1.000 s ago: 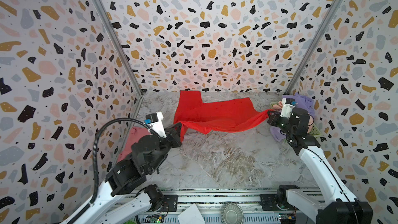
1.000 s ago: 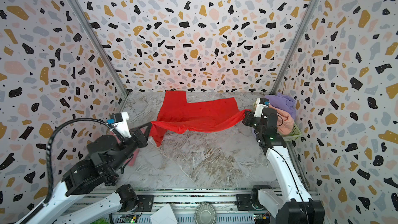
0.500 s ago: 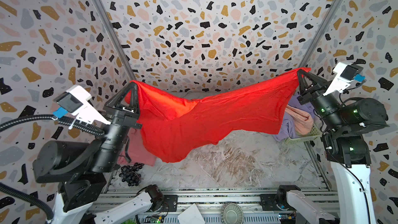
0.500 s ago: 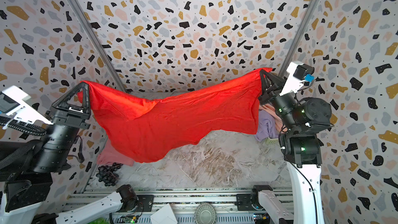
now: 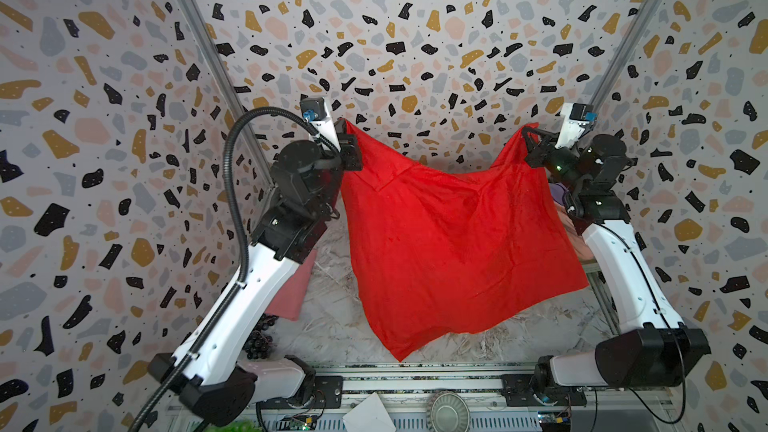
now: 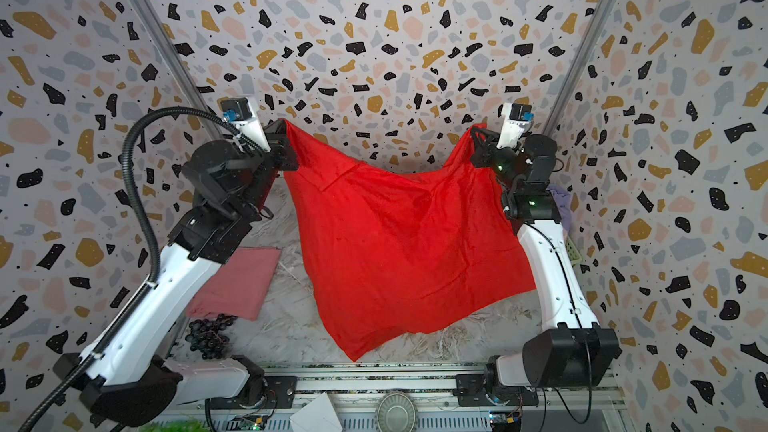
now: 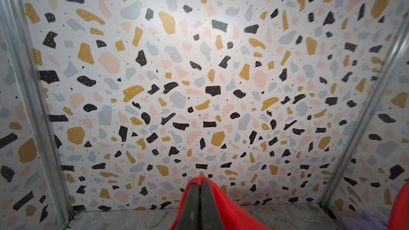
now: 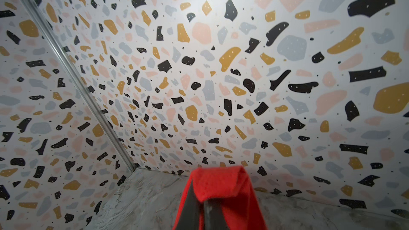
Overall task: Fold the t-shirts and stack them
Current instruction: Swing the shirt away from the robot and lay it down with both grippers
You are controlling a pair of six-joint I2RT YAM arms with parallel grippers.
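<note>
A bright red t-shirt (image 5: 449,243) (image 6: 399,243) hangs in the air above the marble table, spread between both grippers and sagging in the middle. My left gripper (image 5: 343,123) (image 6: 286,123) is shut on its upper left corner; in the left wrist view the dark fingertips (image 7: 194,186) pinch red cloth (image 7: 223,209). My right gripper (image 5: 526,135) (image 6: 473,131) is shut on the upper right corner, where red cloth (image 8: 219,180) drapes over the jaw tips. A dusty rose t-shirt (image 5: 291,292) (image 6: 237,280) lies folded on the table at the left. A lavender t-shirt (image 6: 559,197) shows behind the right arm.
A bunch of dark grapes (image 5: 257,338) (image 6: 208,332) lies at the front left, near the folded pink shirt. The pale green basket (image 6: 575,253) stands against the right wall, mostly hidden by the right arm. Terrazzo walls close in three sides.
A second ago the red shirt lay on the table with both grippers low. It has been lifted clear, and since then the grippers have come closer together toward the back wall, so it sags.
</note>
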